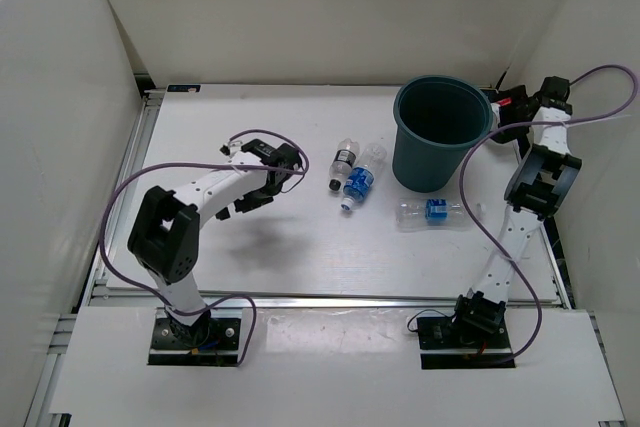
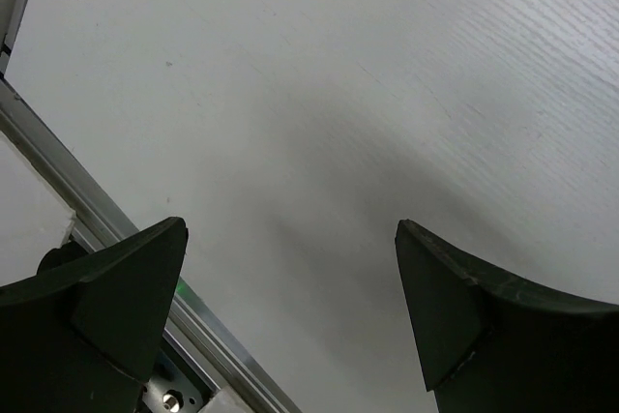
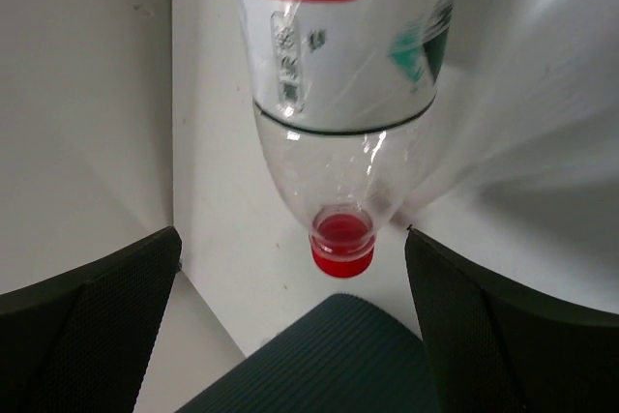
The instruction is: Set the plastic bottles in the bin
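Bottles point(image 1: 360, 184), three, lying on counter point(image 1: 300, 257) beside bin point(image 1: 440, 137); red-capped bottle point(image 3: 338, 94) ahead of right hand point(image 3: 290, 234), spread apart; left hand point(image 2: 290, 224) likewise spread.

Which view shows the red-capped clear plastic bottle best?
The right wrist view: the red-capped clear plastic bottle fills it, label and cap plain. The top external view shows only a red speck beside the dark teal round bin; the left wrist view shows none.

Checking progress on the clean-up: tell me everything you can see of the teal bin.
The bin is a dark teal round bucket, plastic by its look, with a rolled rim and smooth walls tapering to the base. It stands upright on the table, far right, beside the right arm. Its mouth is open; nothing shows inside.
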